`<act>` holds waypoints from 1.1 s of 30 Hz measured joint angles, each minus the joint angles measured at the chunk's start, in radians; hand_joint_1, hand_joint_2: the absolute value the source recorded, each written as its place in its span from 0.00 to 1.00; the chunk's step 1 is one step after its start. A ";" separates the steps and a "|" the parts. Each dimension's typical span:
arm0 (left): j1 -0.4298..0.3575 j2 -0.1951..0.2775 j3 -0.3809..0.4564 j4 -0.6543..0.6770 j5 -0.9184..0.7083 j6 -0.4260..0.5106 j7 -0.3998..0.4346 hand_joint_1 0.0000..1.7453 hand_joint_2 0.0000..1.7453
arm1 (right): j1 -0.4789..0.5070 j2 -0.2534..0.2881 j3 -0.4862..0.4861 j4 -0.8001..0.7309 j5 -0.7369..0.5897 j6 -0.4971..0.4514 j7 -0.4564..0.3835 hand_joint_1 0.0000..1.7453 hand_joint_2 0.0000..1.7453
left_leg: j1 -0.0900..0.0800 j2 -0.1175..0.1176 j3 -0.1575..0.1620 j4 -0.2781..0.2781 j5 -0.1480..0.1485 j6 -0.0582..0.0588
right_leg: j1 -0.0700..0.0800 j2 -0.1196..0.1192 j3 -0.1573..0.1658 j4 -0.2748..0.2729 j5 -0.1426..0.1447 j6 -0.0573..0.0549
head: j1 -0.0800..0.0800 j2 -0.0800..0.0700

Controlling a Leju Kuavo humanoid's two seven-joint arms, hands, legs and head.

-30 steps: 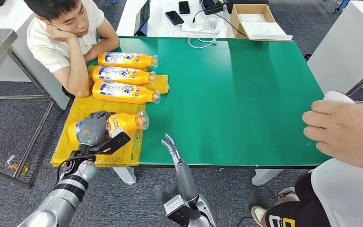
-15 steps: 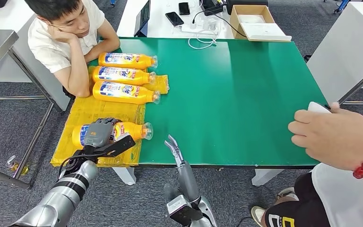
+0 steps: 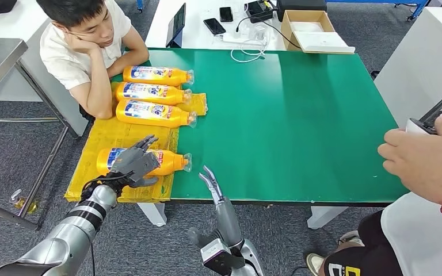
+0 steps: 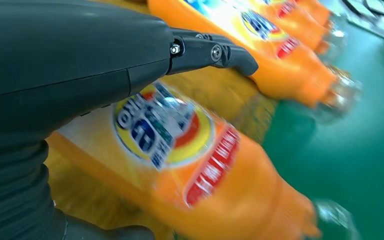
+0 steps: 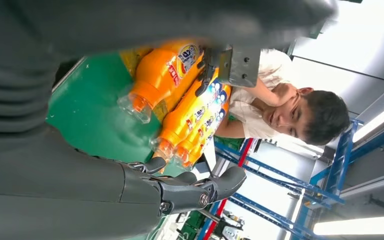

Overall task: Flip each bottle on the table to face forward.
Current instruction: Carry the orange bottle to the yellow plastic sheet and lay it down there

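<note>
Bottles lie on their sides along the left part of the green table point(image 3: 299, 115), four of them, all orange with clear caps pointing to the robot's right. The nearest bottle point(image 3: 164, 161) rests on the yellow sheet point(image 3: 106, 138) close to the table's front edge, its printed label facing up. A second ago the left hand point(image 3: 133, 164) was wrapped over this bottle; now its fingers are spread apart above the bottle's label end and hold nothing, though whether they touch the plastic I cannot tell. The bottle itself sits a little further to the right than before, its cap now just past the sheet's edge over the green surface. In the left wrist view the label shows blurred beneath the dark fingers point(image 4: 215, 52).

The other three bottles point(image 3: 155, 93) lie in a row further back, beside the seated person point(image 3: 83, 52) leaning an elbow on the table; they have not moved.

The right hand point(image 3: 212, 183) hovers at the table's front edge, to the right of the nearest bottle, fingers extended and apart with nothing in them, much as earlier.

At the right edge, another person's hand point(image 3: 423, 164) holds a small device; it has shifted between pictures.
</note>
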 joint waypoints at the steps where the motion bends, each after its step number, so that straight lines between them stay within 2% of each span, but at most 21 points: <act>1: 0.000 0.000 0.000 -0.002 0.007 -0.015 -0.003 0.00 1.00 | 0.000 0.000 0.000 0.001 -0.001 0.000 0.000 0.00 0.00 | 0.000 0.000 0.001 0.000 0.000 0.000 | 0.000 0.000 0.001 0.000 0.000 0.000 | 0.000 0.000; 7: 0.003 0.000 0.003 -0.010 0.038 -0.054 -0.015 0.00 1.00 | 0.000 0.000 0.000 0.007 -0.004 -0.001 0.000 0.00 0.00 | 0.000 0.000 0.003 0.000 0.001 0.000 | 0.000 0.000 0.003 0.000 0.002 0.001 | 0.000 0.000; 11: 0.015 0.001 0.015 -0.024 0.097 -0.099 -0.058 0.00 1.00 | -0.001 0.000 0.000 0.014 -0.004 -0.001 0.000 0.00 0.00 | 0.000 0.000 0.003 0.000 0.001 0.000 | 0.000 0.000 0.003 0.000 0.002 0.001 | 0.000 0.000; 15: 0.073 -0.005 0.038 -0.099 0.189 -0.096 -0.114 0.00 1.00 | 0.000 -0.001 0.002 0.014 -0.015 -0.018 0.000 0.00 1.00 | 0.000 0.002 0.002 0.000 0.001 0.000 | 0.000 0.001 0.001 0.000 0.002 0.001 | 0.000 0.000; 21: 0.246 -0.030 0.056 -0.367 0.278 0.051 -0.181 0.00 1.00 | 0.023 -0.008 0.002 -0.074 -0.054 -0.082 0.000 0.00 1.00 | 0.000 0.004 -0.007 0.000 0.001 -0.001 | 0.000 0.002 -0.009 0.000 0.003 0.002 | 0.000 0.000; 25: 0.354 -0.057 0.056 -0.573 0.423 0.057 -0.194 0.00 1.00 | 0.047 -0.016 0.002 -0.197 -0.072 -0.129 0.000 0.00 0.00 | 0.000 0.004 -0.011 0.001 0.001 -0.001 | 0.000 0.002 -0.012 0.000 0.003 0.002 | 0.000 0.000; 28: 0.422 -0.085 0.056 -0.705 0.538 0.055 -0.174 0.00 1.00 | 0.062 -0.019 -0.006 -0.295 -0.088 -0.178 0.000 0.00 0.00 | 0.000 0.004 -0.012 0.001 0.000 -0.001 | 0.000 0.003 -0.014 0.000 0.002 0.002 | 0.000 0.000; 33: 0.512 -0.112 0.056 -0.866 0.617 0.071 -0.157 0.00 1.00 | 0.087 -0.008 -0.058 -0.350 -0.167 -0.148 0.000 0.00 0.00 | 0.000 0.005 -0.013 0.001 -0.001 -0.001 | 0.000 0.003 -0.015 0.000 0.002 0.002 | 0.000 0.000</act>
